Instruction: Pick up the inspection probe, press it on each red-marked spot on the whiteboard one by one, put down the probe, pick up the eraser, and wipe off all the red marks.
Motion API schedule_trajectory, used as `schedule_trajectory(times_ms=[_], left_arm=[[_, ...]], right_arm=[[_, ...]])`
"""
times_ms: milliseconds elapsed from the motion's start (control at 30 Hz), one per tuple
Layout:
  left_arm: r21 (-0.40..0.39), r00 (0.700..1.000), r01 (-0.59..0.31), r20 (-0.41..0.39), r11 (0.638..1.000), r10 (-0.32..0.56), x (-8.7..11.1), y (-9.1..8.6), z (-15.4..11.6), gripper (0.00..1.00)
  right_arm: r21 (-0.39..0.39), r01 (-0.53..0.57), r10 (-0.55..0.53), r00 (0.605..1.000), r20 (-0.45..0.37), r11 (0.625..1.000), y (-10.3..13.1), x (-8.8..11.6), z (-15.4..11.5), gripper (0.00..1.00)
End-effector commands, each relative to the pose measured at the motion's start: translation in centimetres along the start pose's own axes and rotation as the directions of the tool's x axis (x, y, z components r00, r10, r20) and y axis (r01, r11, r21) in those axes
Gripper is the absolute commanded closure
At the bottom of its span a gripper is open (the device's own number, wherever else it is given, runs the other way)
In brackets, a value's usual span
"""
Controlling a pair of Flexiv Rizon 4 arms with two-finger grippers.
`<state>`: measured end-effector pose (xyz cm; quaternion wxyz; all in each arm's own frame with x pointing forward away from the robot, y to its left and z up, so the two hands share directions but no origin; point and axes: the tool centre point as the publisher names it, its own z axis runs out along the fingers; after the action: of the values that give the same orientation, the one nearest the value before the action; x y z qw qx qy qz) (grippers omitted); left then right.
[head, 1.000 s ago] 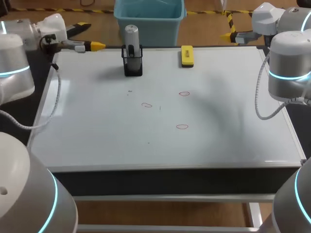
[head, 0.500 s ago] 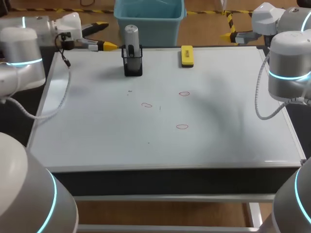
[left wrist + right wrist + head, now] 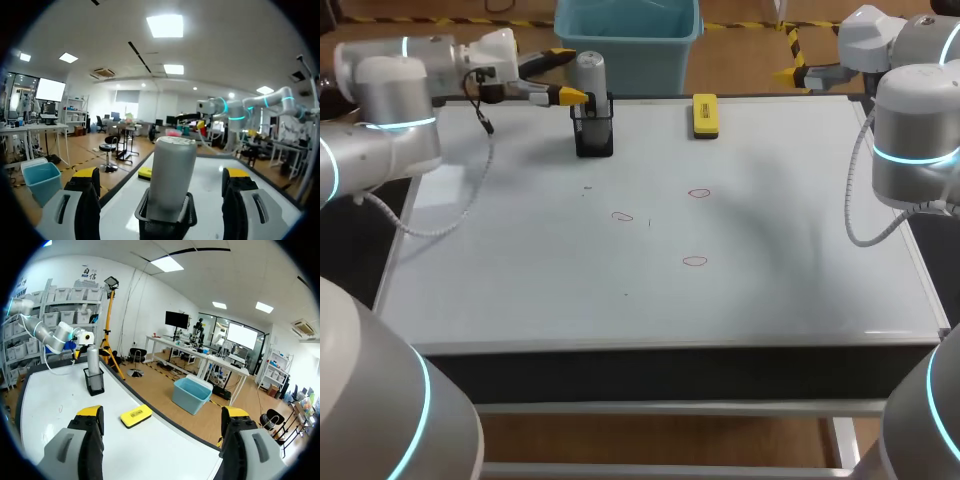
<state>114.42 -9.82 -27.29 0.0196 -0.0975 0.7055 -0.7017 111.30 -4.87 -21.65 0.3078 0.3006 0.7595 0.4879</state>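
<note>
My left gripper [image 3: 565,76] [image 3: 160,176] hung with its jaws spread wide, holding nothing. The inspection probe [image 3: 591,72] [image 3: 172,175], a grey cylinder, stood upright straight ahead of them, in line with the gap. Each yellow tip was off to one side of it, and neither touched it as far as I could see. The probe sat in a black mesh holder [image 3: 594,136] [image 3: 165,226] just under and ahead of those jaws. The yellow eraser [image 3: 705,115] [image 3: 145,173] lay flat beyond the holder, well apart from it.

My right gripper [image 3: 790,57] [image 3: 162,412] was also wide open and empty. It hung past the far edge of the whiteboard [image 3: 790,260] [image 3: 45,405]. From it the eraser [image 3: 136,415] lay near, a little ahead between its fingers, and the probe [image 3: 93,360] stood farther off. Three red marks [image 3: 699,193] showed on the board, well apart from both pairs of jaws.
</note>
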Motion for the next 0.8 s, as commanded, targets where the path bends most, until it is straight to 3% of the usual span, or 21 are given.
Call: schedule_trajectory(times_ms=[33,800], left_arm=[[0.013,0.999,0.001,-0.038,1.000,-0.001,-0.3,0.7,0.9,0.00],[0.011,1.000,0.016,-0.010,1.000,-0.015,-0.5,1.1,3.8,0.00]], right_arm=[[0.000,0.000,0.000,1.000,-0.001,1.000,0.0,-0.1,0.0,0.00],[0.000,0.000,0.000,1.000,-0.001,1.000,0.0,-0.1,0.0,0.00]])
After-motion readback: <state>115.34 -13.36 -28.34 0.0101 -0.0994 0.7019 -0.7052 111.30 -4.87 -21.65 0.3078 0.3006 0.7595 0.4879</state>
